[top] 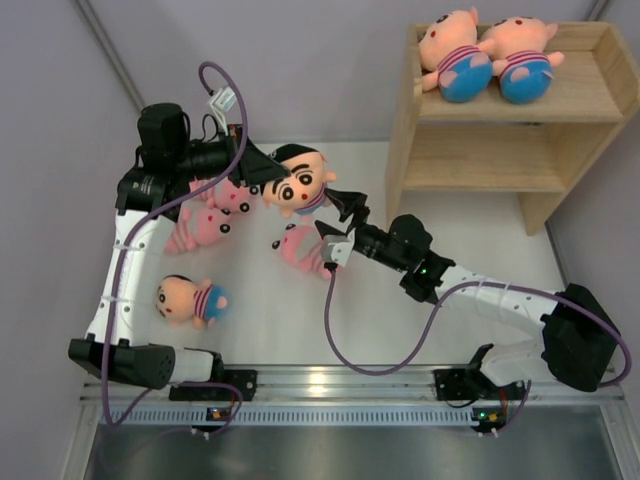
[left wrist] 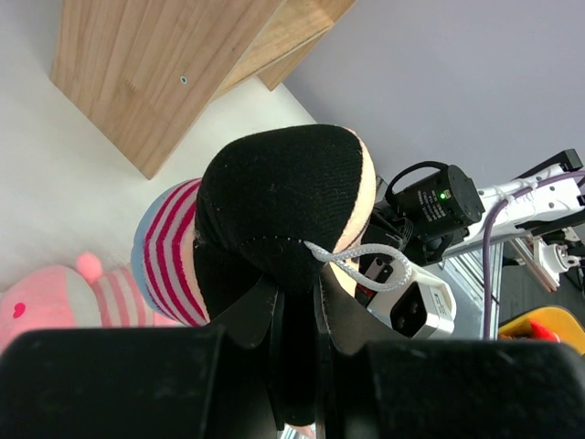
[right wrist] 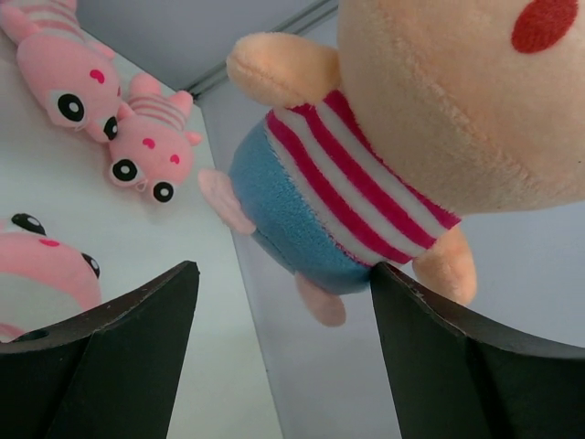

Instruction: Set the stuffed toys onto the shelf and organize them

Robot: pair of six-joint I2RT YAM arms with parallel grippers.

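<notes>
Left wrist view: left tool (left wrist: 297, 306) pinches the black-haired doll (left wrist: 283, 183) by its soft head; right tool (right wrist: 281, 279) spread; take your hold on its light, squashy torso.

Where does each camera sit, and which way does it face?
Top external: above and behind, looking down on table, shelf, left arm, right arm.
Left wrist: on left arm, facing head of black-haired doll in left gripper.
Right wrist: on right arm, facing that doll's striped body between fingers of open right gripper.
All share the doll.
</notes>
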